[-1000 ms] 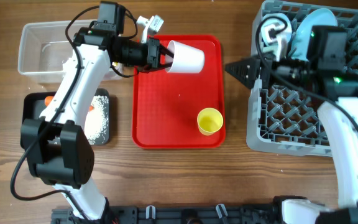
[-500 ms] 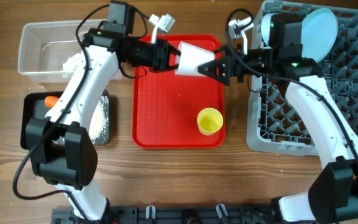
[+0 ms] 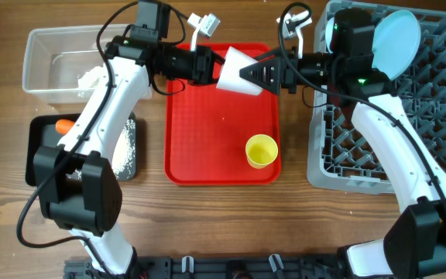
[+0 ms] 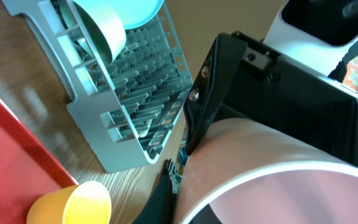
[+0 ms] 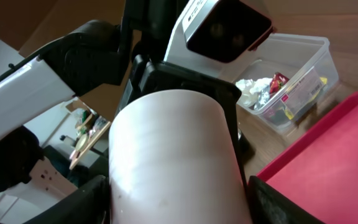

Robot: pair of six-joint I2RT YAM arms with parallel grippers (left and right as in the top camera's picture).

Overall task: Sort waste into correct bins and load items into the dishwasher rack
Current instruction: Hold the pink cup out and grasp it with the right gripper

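The pink cup [image 3: 235,70] hangs on its side over the back edge of the red tray [image 3: 215,132]. My left gripper [image 3: 211,68] is shut on the cup's rim, pinching the wall [image 4: 179,208]. From the right, my right gripper [image 3: 246,73] reaches around the cup's body [image 5: 173,162]. Its fingers [image 5: 89,202] stand on both sides of the cup, with a thin gap at the right one. The yellow cup [image 3: 262,150] stands on the red tray. The dishwasher rack [image 3: 362,147] holds a pale blue plate [image 3: 397,35].
The clear tub [image 3: 45,58] at the back left holds white tissue [image 5: 250,87] and a red-foil wrapper [image 5: 277,81]. The black tray [image 3: 41,147] in front of it holds a carrot [image 3: 64,124] and rice [image 3: 122,147].
My right arm swung left from the rack to the pink cup, and its jaws have narrowed around it. The left gripper kept hold of the cup and carried it slightly right.
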